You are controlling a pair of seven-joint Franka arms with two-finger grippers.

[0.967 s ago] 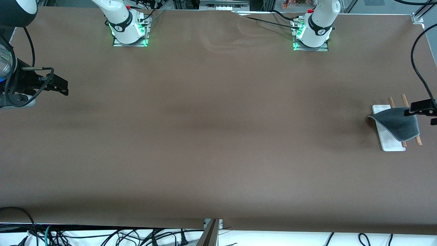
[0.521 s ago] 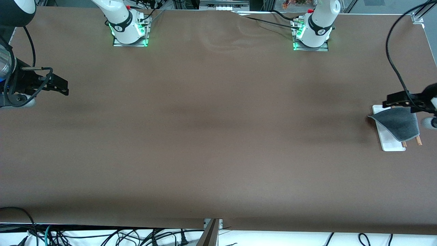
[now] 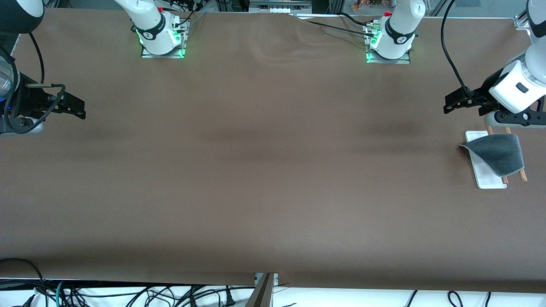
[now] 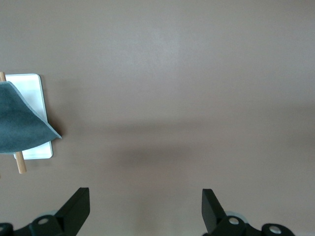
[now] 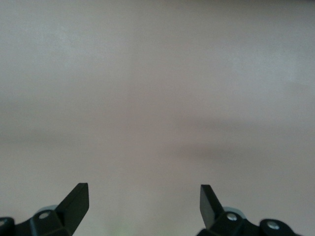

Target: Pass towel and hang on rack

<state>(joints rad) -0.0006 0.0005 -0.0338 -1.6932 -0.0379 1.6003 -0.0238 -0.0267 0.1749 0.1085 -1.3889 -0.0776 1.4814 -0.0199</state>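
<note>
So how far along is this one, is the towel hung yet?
Looks done: the towel is draped over the rods of the rack at the left arm's end of the table. Nothing is in hand: the left gripper is open and empty over bare table beside the rack, and the right gripper waits open at the right arm's end. Nothing visible seems left.

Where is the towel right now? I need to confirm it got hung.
The towel is draped over the rack at the left arm's end of the table, free of the open left claw above bare table.
</note>
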